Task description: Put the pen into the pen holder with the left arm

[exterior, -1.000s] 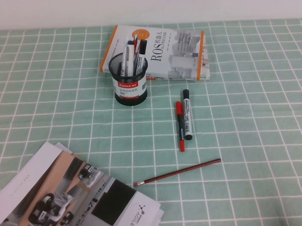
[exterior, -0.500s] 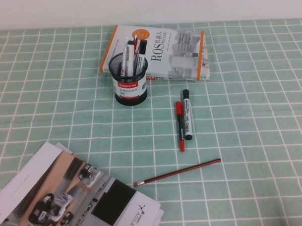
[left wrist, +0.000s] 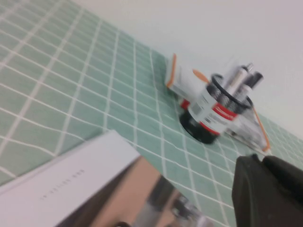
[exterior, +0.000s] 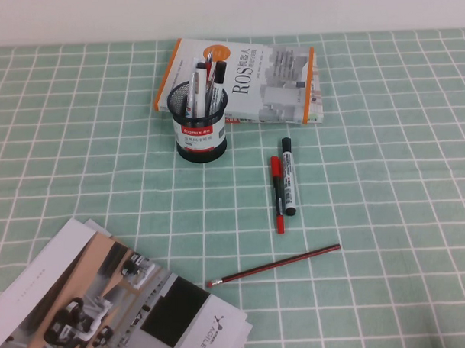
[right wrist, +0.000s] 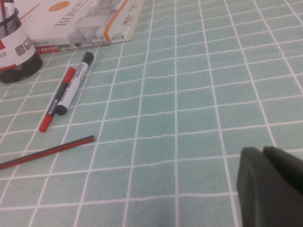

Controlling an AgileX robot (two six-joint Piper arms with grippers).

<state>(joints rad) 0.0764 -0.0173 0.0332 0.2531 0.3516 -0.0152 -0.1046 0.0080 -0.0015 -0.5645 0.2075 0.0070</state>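
1. the tabletop (exterior: 386,199) wears a green cloth with a white grid, and a plain pale wall runs behind it.
2. the pen holder (exterior: 201,120), black mesh, stands upright just in front of a ros book (exterior: 271,77); several pens and markers stick up out of it.
3. the pen (exterior: 274,265) lies flat on the cloth, well apart from the holder, near a magazine (exterior: 107,308).
4. a red-capped marker (exterior: 278,194) and a black-capped marker (exterior: 289,176) lie side by side between the book and the pen.
5. the left gripper (left wrist: 267,194) is above the magazine, the right gripper (right wrist: 272,184) above bare cloth; i cannot tell how either's jaws stand.
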